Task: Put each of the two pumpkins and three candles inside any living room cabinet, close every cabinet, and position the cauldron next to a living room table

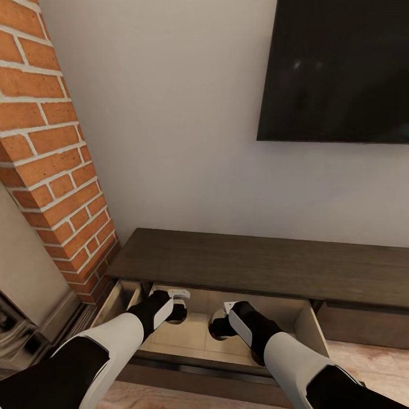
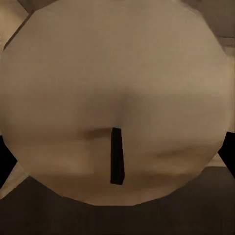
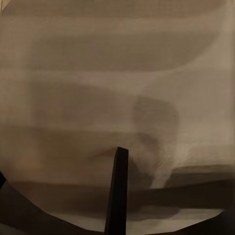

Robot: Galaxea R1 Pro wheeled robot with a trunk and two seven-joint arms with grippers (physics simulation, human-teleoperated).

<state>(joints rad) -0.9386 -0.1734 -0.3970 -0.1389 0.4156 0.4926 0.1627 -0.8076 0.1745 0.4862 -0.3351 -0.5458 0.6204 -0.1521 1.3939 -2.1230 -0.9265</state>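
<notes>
With both arms reaching down into the pulled-out drawer (image 1: 295,324) of the long low dark-brown wooden cabinet (image 1: 255,261), what matters is that each candle sits right at the fingers of its own arm, and straight below lies the pale wood drawer floor. In the left wrist view a short, stubby tan-beige candle (image 2: 117,98) with a thin dark wick is pressed up so close to the camera that I judge the left gripper (image 1: 177,309) to be pinching it, its flat end toward the wrist, though only the fingertips show and I cannot strictly tell. The right wrist view shows a second tan candle (image 3: 112,122), just as close, with another dark wick, so the right gripper (image 1: 218,326) looks to be clamped on it as well (again, the fingers are mostly out of sight). From the head view the two grippers hang side by side over the drawer's left half, the left one nearer the back wall of the drawer, the right a little further forward, neither clearly resting on the bottom. The release should be a short lowering and letting go; the risk is a candle tipping and rolling. The cabinet top is bare dark wood, set against a plain pale wall, with a black wall-mounted screen (image 1: 335,68) above on the right and a red-brick column (image 1: 51,142) at the left.
</notes>
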